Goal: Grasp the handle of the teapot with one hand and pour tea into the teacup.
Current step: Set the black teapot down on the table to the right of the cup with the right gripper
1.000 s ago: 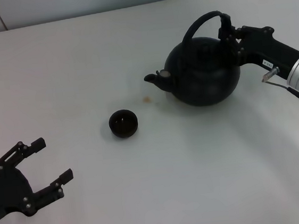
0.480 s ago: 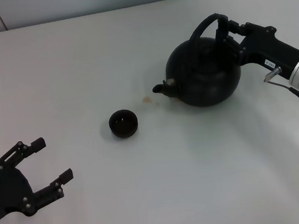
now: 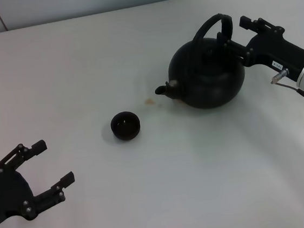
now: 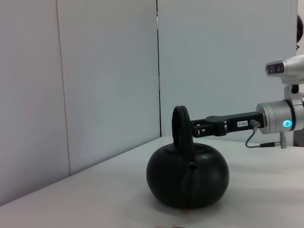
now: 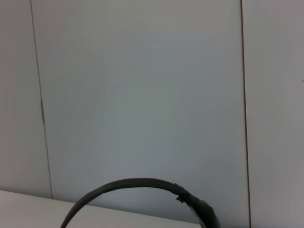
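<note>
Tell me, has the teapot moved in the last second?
Yes. The teapot has shifted slightly right and turned; its spout now points more towards the unmoved teacup.

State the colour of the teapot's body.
Matte black teapot, clearest in the head view.

A small white label (image 4: 242, 124) sat on the black right arm, but its print was too small to read.
</note>
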Action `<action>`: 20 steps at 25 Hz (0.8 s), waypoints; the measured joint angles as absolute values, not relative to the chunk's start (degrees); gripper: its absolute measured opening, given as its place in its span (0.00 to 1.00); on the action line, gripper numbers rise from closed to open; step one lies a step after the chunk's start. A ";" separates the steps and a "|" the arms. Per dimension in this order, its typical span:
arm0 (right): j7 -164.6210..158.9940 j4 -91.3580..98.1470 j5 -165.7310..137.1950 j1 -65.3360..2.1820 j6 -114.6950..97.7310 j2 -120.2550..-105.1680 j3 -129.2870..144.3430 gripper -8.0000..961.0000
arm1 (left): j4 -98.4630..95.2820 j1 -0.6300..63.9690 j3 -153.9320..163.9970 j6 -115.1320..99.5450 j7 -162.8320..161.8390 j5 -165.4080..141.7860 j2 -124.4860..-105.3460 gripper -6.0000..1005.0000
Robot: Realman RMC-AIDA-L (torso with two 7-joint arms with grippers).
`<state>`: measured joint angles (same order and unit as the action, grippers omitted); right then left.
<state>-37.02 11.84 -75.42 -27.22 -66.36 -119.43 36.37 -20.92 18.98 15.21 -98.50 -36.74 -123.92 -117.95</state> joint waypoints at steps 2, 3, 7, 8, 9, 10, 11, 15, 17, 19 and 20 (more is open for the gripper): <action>-36.90 11.85 -75.41 -27.12 -66.45 -119.44 36.23 0.73 | -20.92 18.98 15.21 -98.51 -36.74 -123.92 -117.94 0.86; -36.71 11.86 -75.41 -26.97 -66.72 -119.44 36.09 0.74 | -20.92 18.98 15.21 -98.51 -36.74 -123.92 -117.94 0.86; -35.04 11.49 -75.39 -25.40 -71.28 -119.45 35.63 0.76 | -20.92 18.98 15.21 -98.53 -36.74 -123.92 -117.95 0.86; -34.68 11.31 -75.39 -24.86 -72.55 -119.44 35.48 0.76 | -20.92 18.98 15.22 -98.53 -36.74 -123.92 -117.94 0.86; -34.33 11.13 -75.39 -24.21 -74.08 -119.45 35.30 0.76 | -20.92 18.98 15.28 -98.53 -36.74 -123.92 -117.94 0.86; -33.97 10.75 -75.39 -23.02 -76.29 -119.45 35.13 0.76 | -20.92 18.98 15.41 -98.52 -36.77 -123.92 -117.95 0.86; -33.94 10.55 -75.39 -22.50 -76.94 -119.46 35.12 0.76 | -20.92 18.98 15.45 -98.53 -36.79 -123.92 -117.94 0.86; -33.90 8.92 -75.39 -19.35 -81.39 -119.46 34.31 0.76 | -20.92 18.98 15.50 -98.53 -36.81 -123.92 -117.93 0.86; -33.86 8.28 -75.39 -18.34 -82.82 -119.49 33.46 0.76 | -20.92 19.00 15.54 -98.52 -36.82 -123.93 -117.89 0.86; -33.76 7.57 -75.39 -17.84 -83.46 -119.38 32.94 0.76 | -20.92 19.03 15.57 -98.53 -36.82 -123.92 -117.88 0.86; -33.76 7.57 -75.39 -17.84 -83.46 -119.38 32.94 0.76 | -20.92 19.10 15.58 -98.52 -36.83 -123.92 -117.88 0.86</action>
<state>-33.76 7.57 -75.39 -17.84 -83.46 -119.38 32.94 -20.92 19.10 15.58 -98.52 -36.83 -123.92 -117.88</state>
